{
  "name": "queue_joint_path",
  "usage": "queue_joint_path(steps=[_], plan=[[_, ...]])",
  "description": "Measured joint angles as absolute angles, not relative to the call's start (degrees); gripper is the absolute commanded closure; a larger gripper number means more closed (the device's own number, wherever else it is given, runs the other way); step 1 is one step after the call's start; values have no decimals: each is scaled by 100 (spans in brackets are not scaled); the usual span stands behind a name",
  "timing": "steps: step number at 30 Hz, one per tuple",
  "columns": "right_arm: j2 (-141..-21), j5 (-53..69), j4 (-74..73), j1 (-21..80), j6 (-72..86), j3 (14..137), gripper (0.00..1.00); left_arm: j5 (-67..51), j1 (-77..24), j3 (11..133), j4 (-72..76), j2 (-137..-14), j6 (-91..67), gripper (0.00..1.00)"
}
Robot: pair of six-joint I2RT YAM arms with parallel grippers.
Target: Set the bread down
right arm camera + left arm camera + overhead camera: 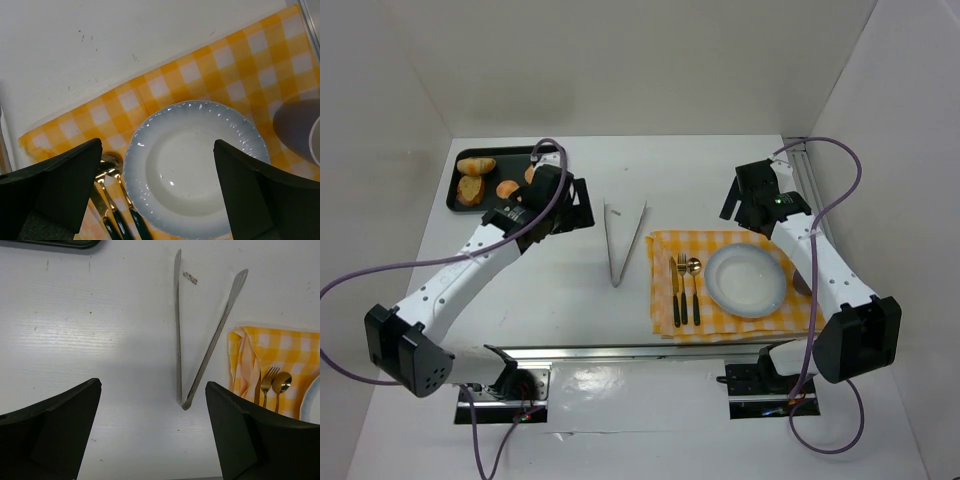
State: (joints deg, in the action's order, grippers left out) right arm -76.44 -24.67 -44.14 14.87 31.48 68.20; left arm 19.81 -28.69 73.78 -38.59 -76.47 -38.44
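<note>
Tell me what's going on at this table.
Nothing is held at this moment. The left gripper is open above the table, with the tongs lying just ahead of it. The bread sits in the black tray at the far left. The right gripper hangs open over the empty white plate on the yellow checked cloth, with the cutlery beside the plate.

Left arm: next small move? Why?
Probably lower the left gripper onto the tongs and close near their hinge. Its fingers are open, and the wrist view shows the tongs lying untouched between them. The bread is on the tray and the plate is bare.
</note>
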Motion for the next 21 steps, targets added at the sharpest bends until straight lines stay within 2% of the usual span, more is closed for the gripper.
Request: queue_joint_path(steps=[5, 10, 21], plan=[[-7644, -2438, -4377, 1487, 3168, 6783, 0, 2040, -2991, 7041, -3520, -7172, -3618, 3], [-7623, -2362, -4366, 1487, 3170, 6772, 0, 2215, -3352, 7000, -3417, -7205, -3483, 3], [-7153, -2196, -4322, 1487, 3170, 6521, 0, 2281, -4611, 6893, -3413, -8473, -3647, 1]])
